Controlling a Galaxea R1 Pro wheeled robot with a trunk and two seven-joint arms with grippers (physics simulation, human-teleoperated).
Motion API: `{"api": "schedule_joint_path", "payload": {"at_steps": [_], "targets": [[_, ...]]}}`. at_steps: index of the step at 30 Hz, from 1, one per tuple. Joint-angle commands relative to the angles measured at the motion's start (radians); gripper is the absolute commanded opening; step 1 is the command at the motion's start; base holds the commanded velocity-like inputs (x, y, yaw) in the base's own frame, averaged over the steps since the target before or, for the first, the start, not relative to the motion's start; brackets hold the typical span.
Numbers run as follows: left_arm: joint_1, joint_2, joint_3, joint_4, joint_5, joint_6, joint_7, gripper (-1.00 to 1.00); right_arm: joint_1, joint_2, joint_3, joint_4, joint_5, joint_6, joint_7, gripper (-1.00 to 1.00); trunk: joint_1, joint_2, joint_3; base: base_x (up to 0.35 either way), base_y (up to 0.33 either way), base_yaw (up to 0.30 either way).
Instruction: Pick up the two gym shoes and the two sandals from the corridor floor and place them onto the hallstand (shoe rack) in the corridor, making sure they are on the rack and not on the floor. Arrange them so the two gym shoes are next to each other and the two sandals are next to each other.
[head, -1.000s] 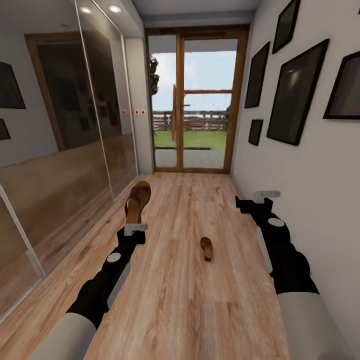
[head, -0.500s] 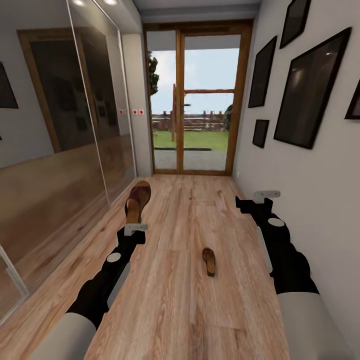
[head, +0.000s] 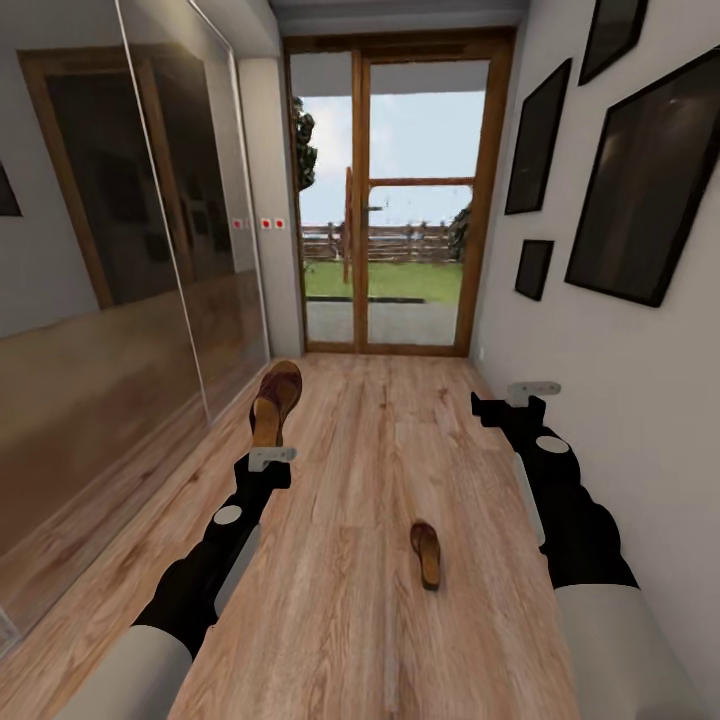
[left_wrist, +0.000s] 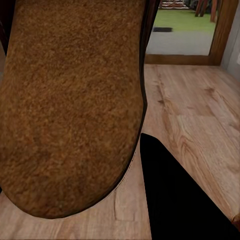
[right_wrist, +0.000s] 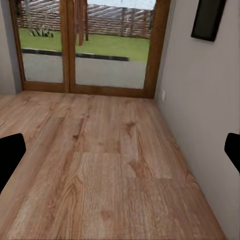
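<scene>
My left gripper (head: 271, 454) is shut on a dark brown sandal (head: 275, 402) with a tan insole, held off the corridor floor (head: 350, 620) and pointing ahead. Its insole (left_wrist: 70, 100) fills much of the left wrist view. The other sandal (head: 426, 553) lies on the wood planks between my arms, nearer the right arm. My right gripper (head: 532, 389) hangs open and empty beside the right wall, its dark fingertips (right_wrist: 10, 155) wide apart in the right wrist view. The gym shoes and the hallstand are out of view.
A glazed wooden door (head: 400, 200) closes the corridor's far end. Mirrored sliding panels (head: 120, 250) line the left side. The white right wall (head: 640, 400) carries several dark framed pictures (head: 650, 180) and stands close to my right arm.
The view has advanced down the corridor: the door and walls loom larger and the floor sandal has slid lower in the picture. Both arms keep their pose, the left still holding its sandal.
</scene>
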Motion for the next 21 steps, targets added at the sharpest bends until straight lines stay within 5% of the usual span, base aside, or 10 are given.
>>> {"api": "schedule_joint_path", "payload": {"at_steps": [1,21], "targets": [[0.0,0.001,-0.003,-0.002,0.006,0.006,0.006,-1.0,-0.001,0.0,0.0,-0.001,0.009,0.007,0.0,1.0,0.0,0.0,-0.001,0.333,0.118,0.0],[0.0,-0.012,-0.003,-0.002,0.002,0.006,0.008,-1.0,-0.001,0.0,0.0,0.0,0.008,0.006,0.0,1.0,0.0,0.0,-0.001,0.224,0.051,0.0]]}}
